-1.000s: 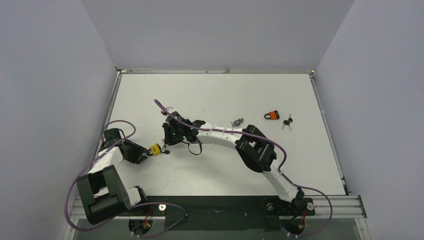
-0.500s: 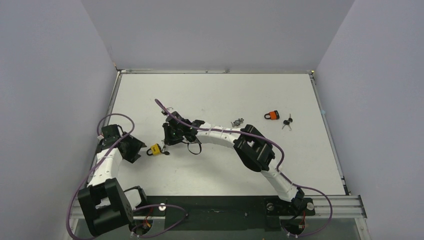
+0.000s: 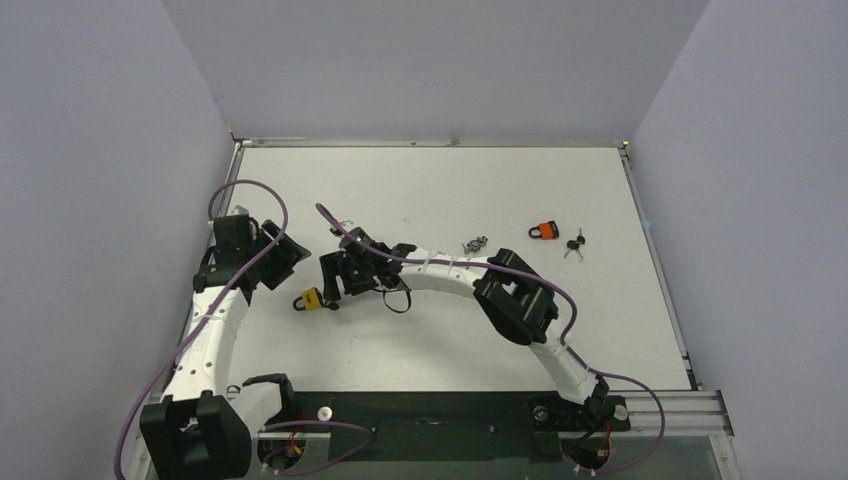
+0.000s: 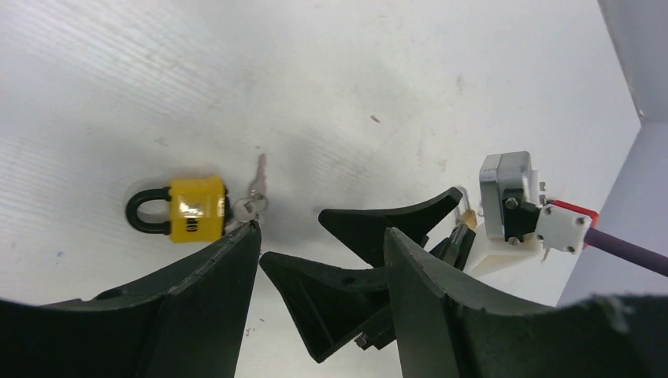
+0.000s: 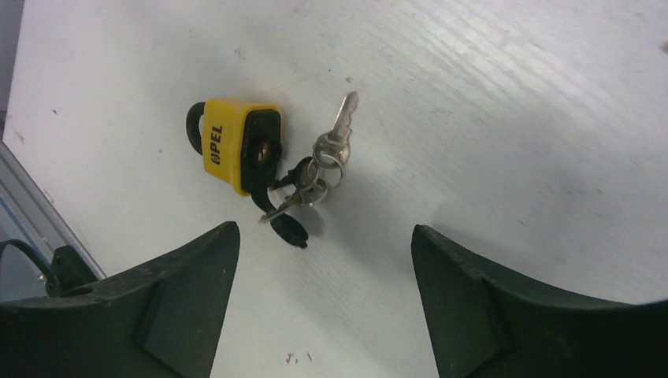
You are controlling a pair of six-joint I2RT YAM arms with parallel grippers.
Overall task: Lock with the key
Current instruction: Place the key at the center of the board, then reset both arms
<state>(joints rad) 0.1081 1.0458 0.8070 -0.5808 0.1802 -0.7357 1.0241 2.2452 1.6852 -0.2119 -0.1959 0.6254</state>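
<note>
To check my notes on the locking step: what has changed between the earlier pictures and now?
The left end effector let go of the yellow padlock and drew back toward the far left. The right end effector opened, releasing the keys beside the lock. The yellow padlock barely shifted; the orange padlock stayed.

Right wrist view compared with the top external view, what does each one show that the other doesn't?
Only right wrist: the lettering on the yellow padlock and, clearly, the ringed keys beside it. Only top external: an orange padlock, a second key set, the left arm and right arm. Shared: the yellow padlock on the white table.
</note>
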